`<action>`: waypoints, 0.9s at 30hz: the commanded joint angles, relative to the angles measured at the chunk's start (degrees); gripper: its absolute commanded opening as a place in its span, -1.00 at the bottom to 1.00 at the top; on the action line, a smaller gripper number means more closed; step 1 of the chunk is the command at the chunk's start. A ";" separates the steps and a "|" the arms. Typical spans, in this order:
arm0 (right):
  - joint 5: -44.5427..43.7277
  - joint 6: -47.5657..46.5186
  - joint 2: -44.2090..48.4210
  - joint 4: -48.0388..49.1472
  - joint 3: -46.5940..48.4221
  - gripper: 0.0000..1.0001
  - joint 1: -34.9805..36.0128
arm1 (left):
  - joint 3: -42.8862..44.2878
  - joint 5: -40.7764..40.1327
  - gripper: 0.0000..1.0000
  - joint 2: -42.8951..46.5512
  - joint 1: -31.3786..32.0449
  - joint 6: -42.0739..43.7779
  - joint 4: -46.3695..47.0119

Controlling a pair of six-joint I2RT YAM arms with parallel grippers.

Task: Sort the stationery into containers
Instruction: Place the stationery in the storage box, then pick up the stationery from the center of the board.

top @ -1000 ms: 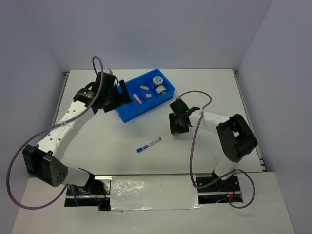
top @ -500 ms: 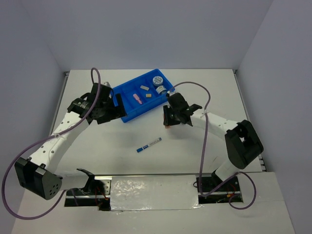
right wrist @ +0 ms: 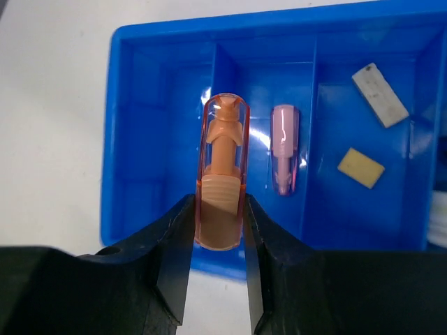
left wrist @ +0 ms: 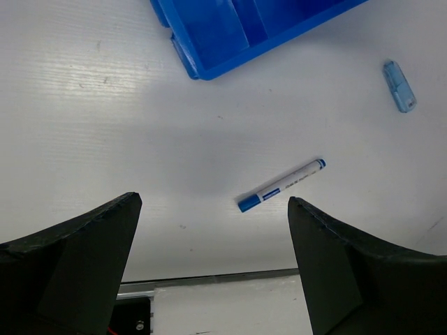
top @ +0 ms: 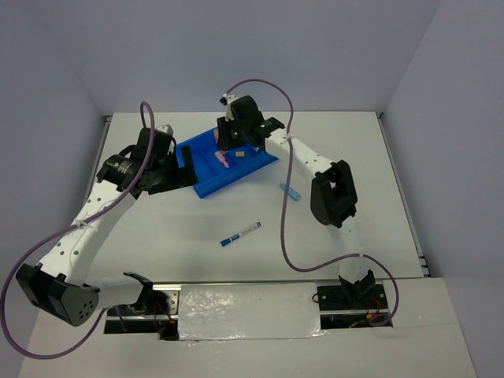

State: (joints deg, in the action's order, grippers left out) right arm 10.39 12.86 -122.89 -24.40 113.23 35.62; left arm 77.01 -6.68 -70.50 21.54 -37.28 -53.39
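Observation:
The blue tray (top: 206,184) sits at the table's back middle. My right gripper (top: 235,135) hovers above it, shut on an orange capped piece (right wrist: 222,174) over a middle compartment. A pink piece (right wrist: 285,148) lies in that compartment, and a grey piece (right wrist: 379,94) and a tan piece (right wrist: 361,167) in the one to its right. My left gripper (top: 179,172) is open and empty, left of the tray. The blue-and-white marker (top: 240,233) lies on the table in front of the tray and shows between the left fingers (left wrist: 281,185). A light-blue piece (top: 291,191) lies right of the tray.
The right arm's link (top: 331,193) stands over the table's right middle, with its purple cable looping above. The tray's corner (left wrist: 202,63) shows in the left wrist view. The table's front metal edge (left wrist: 209,279) shows at the bottom of that view.
My right gripper has carried the orange piece from the table right of the tray to above the tray. My left gripper has drawn back left, away from the tray.

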 commanded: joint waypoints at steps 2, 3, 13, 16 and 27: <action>1.38 -1.88 -8.31 -7.23 13.57 -0.23 0.68 | 1.91 -2.46 0.99 2.29 -1.85 3.79 -2.33; 1.38 -1.70 -10.33 -8.02 16.64 -0.20 0.60 | 1.83 -2.38 0.99 2.47 -2.11 4.31 -2.60; -0.45 -1.43 -6.50 -6.36 16.32 0.68 0.33 | 1.30 -0.97 0.99 3.00 -4.66 6.78 -2.16; -2.30 -2.84 0.42 -5.48 11.42 0.66 -2.20 | 1.56 -0.18 0.99 2.12 -5.10 7.30 -1.81; -7.93 -12.25 27.27 0.68 -39.48 0.53 -14.35 | -3.79 3.33 0.99 2.65 -5.37 8.45 1.44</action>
State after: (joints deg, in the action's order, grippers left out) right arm 5.34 3.53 -94.19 -24.77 78.24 20.16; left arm 75.05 -5.45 -69.01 16.53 -30.00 -54.26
